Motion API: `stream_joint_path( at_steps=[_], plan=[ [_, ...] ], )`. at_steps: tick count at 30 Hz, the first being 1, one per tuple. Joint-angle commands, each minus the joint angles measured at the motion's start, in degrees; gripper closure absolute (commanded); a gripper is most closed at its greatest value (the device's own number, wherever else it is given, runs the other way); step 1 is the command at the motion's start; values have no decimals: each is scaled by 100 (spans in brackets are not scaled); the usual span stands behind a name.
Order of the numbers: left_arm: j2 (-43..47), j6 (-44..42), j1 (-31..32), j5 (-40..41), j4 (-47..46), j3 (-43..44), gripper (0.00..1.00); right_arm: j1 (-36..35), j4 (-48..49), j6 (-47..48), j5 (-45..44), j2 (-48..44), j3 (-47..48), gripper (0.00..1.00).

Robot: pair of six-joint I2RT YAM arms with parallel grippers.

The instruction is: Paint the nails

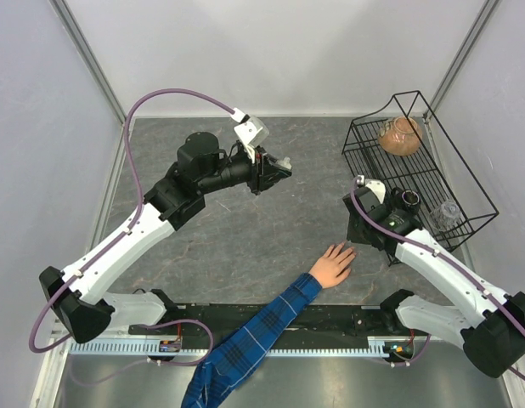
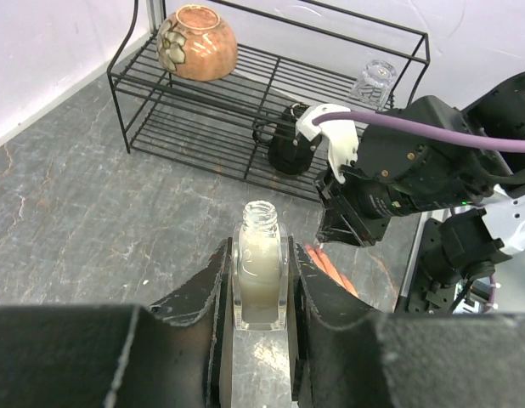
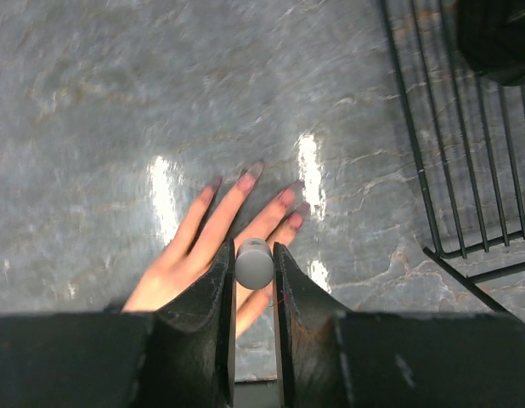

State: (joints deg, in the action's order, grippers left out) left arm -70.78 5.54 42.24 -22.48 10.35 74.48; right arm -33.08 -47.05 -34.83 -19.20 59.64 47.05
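A light-skinned hand (image 1: pixel 333 263) with a blue plaid sleeve (image 1: pixel 254 331) lies flat on the grey table, fingers spread. Its nails (image 3: pixel 256 169) look dark pink in the right wrist view. My right gripper (image 3: pixel 254 259) hangs just above the fingers (image 3: pixel 220 225), shut on a round grey brush cap (image 3: pixel 254 265); the brush below the cap is hidden. Off to the left, my left gripper (image 2: pixel 261 289) is raised above the table and shut on an uncapped clear polish bottle (image 2: pixel 261 263) of milky liquid, held upright. From above, the left gripper (image 1: pixel 275 170) is far from the hand.
A black wire rack (image 1: pixel 415 170) stands at the back right, holding a brown bowl (image 1: pixel 401 136), a black cup (image 1: pixel 409 200) and a clear glass (image 1: pixel 445 212). The rack's edge (image 3: pixel 415 170) runs close to the right of the hand.
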Motion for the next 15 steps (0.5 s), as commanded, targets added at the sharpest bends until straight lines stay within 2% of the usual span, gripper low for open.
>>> stream_joint_path(
  at_steps=[1,7,15],
  plan=[
    [-76,79,12,147,-481,32,98,231,608,-244,-286,57,-47,100],
    [-251,-79,12,139,-446,84,98,311,890,-138,162,443,-143,100],
    [-498,-264,4,103,-376,313,98,451,987,-33,276,742,-126,100]
  ],
)
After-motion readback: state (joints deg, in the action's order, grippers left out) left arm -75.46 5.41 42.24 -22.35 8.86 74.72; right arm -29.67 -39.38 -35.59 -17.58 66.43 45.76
